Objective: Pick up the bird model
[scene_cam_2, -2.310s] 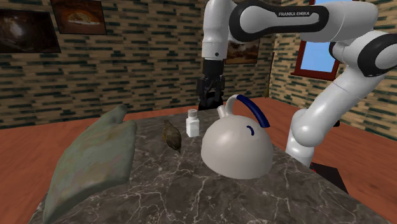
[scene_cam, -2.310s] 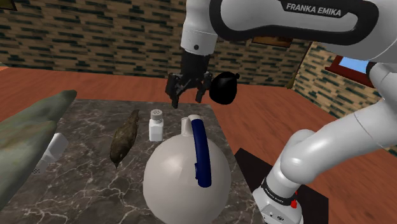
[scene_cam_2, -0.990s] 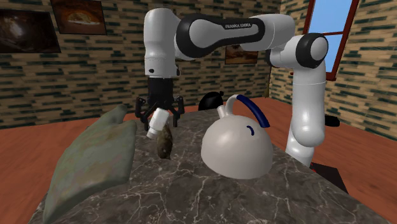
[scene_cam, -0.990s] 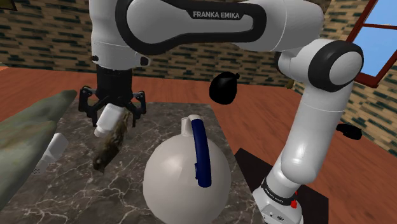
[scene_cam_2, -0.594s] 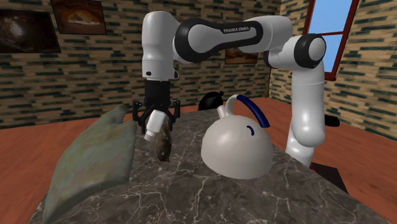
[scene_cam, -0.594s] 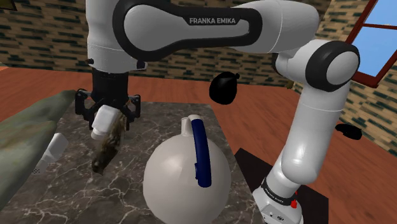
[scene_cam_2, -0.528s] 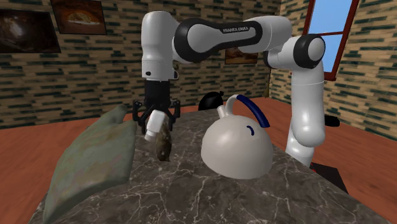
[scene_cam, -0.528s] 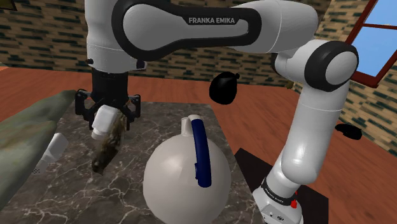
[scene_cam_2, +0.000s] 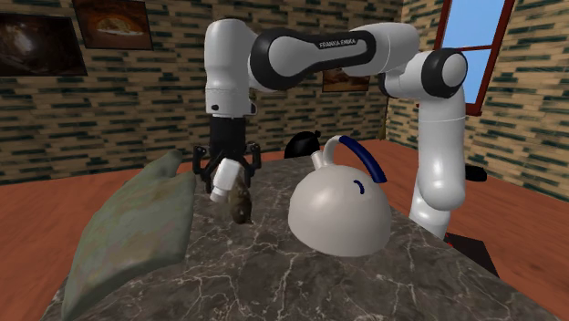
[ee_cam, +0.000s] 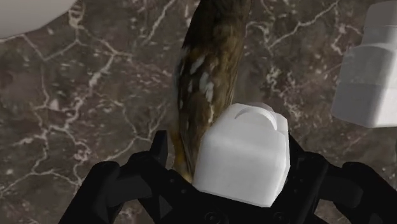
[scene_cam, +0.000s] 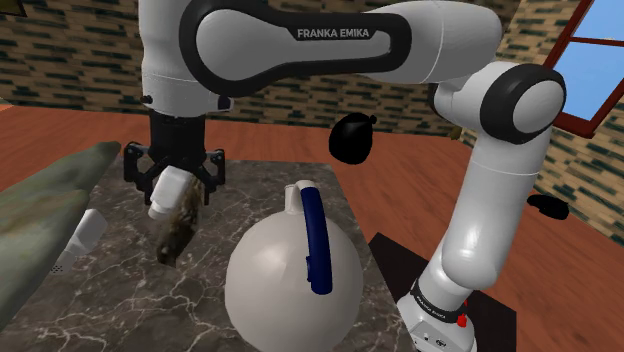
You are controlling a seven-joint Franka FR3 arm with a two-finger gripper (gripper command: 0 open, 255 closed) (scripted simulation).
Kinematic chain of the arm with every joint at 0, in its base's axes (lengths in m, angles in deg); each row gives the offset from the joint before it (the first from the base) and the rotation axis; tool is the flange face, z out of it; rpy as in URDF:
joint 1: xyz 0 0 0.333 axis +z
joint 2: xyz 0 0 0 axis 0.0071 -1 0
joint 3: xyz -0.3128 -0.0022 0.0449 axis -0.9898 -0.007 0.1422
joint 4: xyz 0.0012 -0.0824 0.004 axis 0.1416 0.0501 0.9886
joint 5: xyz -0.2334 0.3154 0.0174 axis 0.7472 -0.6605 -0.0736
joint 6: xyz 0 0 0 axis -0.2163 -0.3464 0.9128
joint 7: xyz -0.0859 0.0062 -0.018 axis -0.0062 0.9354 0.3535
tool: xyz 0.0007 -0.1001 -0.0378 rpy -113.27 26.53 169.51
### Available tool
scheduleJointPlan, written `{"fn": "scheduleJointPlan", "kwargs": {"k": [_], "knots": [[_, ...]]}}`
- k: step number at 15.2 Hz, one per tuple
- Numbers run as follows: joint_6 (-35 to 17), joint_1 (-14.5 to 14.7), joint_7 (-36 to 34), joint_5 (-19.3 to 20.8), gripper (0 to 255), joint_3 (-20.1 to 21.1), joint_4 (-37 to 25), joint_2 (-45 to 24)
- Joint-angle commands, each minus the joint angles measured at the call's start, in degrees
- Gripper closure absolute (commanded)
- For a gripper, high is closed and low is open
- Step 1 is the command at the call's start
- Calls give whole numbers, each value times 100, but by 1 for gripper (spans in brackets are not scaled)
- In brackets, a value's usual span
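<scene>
Clearly, the black gripper [scene_cam: 172, 193] was shut tight on two things at once: the brown bird model [ee_cam: 207, 83] and a small white bottle [ee_cam: 242, 156], squeezed side by side between its two fingers. The bottle was probably not meant to be there, since the job was only the bird. It sat pressed right against the bird, so one finger pushed on the bottle and the bottle pushed on the bird. The bundle hung over the dark marble table [scene_cam: 120, 300], on the shoulder view's left of the big white kettle [scene_cam: 280, 275] and apart from it, far enough not to bump it. The bird pointed down from the fingers at a tilt, most likely because it was gripped near one end and the rest drooped. Its low tip was very near the table, but whether it touched could not be told. Such a hold looked shaky, and either thing might slip out.
</scene>
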Motion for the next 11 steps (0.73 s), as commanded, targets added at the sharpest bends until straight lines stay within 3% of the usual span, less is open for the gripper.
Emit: {"fn": "scheduleJointPlan", "kwargs": {"k": [1, 11], "knots": [[748, -36, 52, -61, 255, 1, -25, 49], [1562, 86, -96, 53, 255, 30, -977, -118]]}}
